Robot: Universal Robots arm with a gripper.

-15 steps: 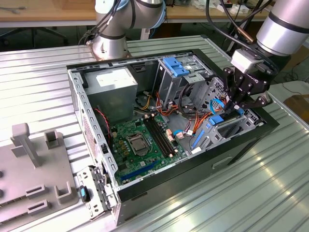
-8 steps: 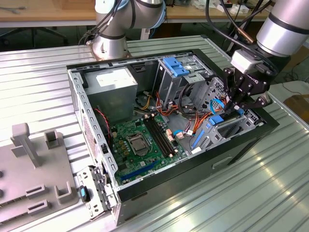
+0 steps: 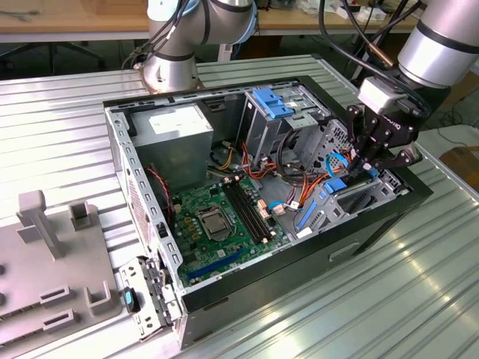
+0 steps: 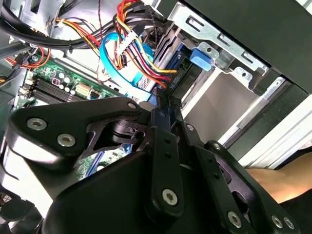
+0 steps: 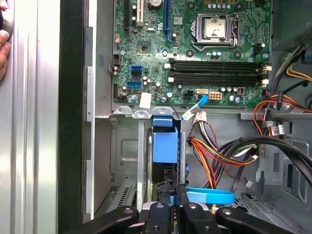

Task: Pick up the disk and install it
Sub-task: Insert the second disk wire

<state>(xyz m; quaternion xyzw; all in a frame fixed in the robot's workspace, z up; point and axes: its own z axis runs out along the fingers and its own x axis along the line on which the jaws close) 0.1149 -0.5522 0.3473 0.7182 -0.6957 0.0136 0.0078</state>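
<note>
We see the disk (image 5: 163,146) standing on edge inside the open computer case (image 3: 120,149), in a slot of the metal drive bay, its bright blue rail facing us and its dark body (image 4: 187,78) below.

The hand (image 3: 372,159) hangs low in the open computer case (image 3: 120,149), at the drive bay (image 5: 126,161) by the exterior view's right wall. Bundled cables (image 5: 219,151) and a blue ribbon cable (image 5: 209,196) crowd just beside it, with the metal cage (image 3: 281,112) near. Over the motherboard (image 3: 217,217) the case stands open from above.
</note>
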